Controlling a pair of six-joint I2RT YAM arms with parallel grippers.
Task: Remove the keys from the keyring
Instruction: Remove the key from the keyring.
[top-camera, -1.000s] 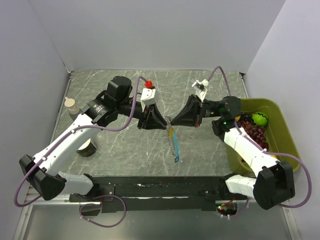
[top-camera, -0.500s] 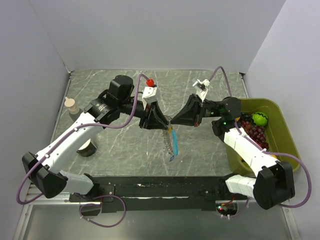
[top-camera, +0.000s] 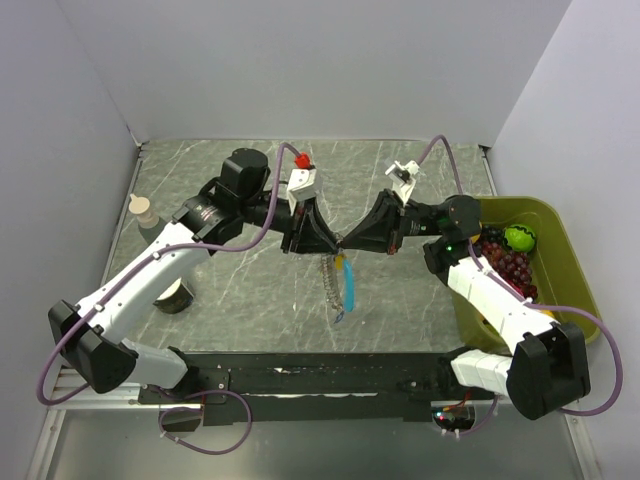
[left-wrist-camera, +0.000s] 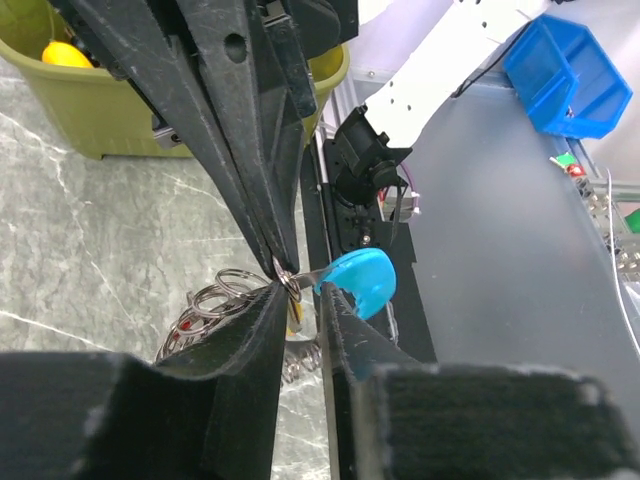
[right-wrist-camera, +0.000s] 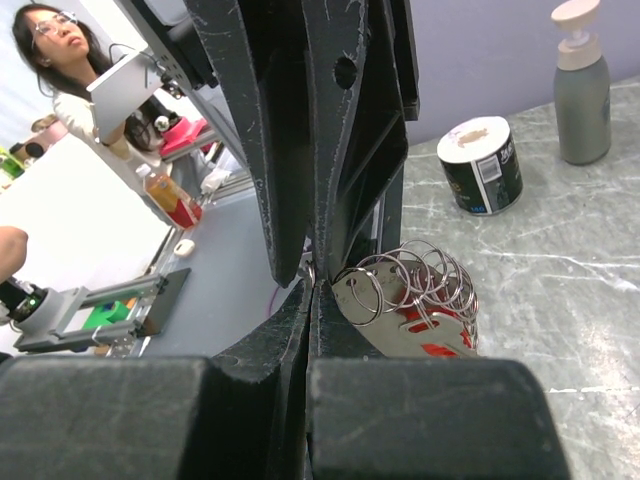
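Note:
The keyring (top-camera: 327, 280), a chain of silvery rings, hangs between my two grippers above the table's middle. The light-blue strip (top-camera: 347, 281) and a small blue key (top-camera: 340, 316) dangle beside it. My right gripper (top-camera: 350, 243) is shut on one ring (right-wrist-camera: 309, 270). The other rings (right-wrist-camera: 425, 275) and a silver key with red (right-wrist-camera: 432, 338) hang to the right of its fingers. My left gripper (top-camera: 332, 243) meets it tip to tip. Its fingers (left-wrist-camera: 262, 330) stand a narrow gap apart. A key blade with a bright blue head (left-wrist-camera: 362, 281) lies across their tips, with rings (left-wrist-camera: 212, 300) to the left.
An olive bin (top-camera: 560, 262) with grapes and a lime stands at the right. A pump bottle (top-camera: 145, 213) and a tape roll (top-camera: 176, 295) stand at the left; both show in the right wrist view, the bottle (right-wrist-camera: 583, 85) and the roll (right-wrist-camera: 482, 166). A black rail (top-camera: 320, 375) runs along the near edge.
My left wrist has shifted a little right. The hanging chain, strip and blue key have swung left and curled; the right arm has hardly moved.

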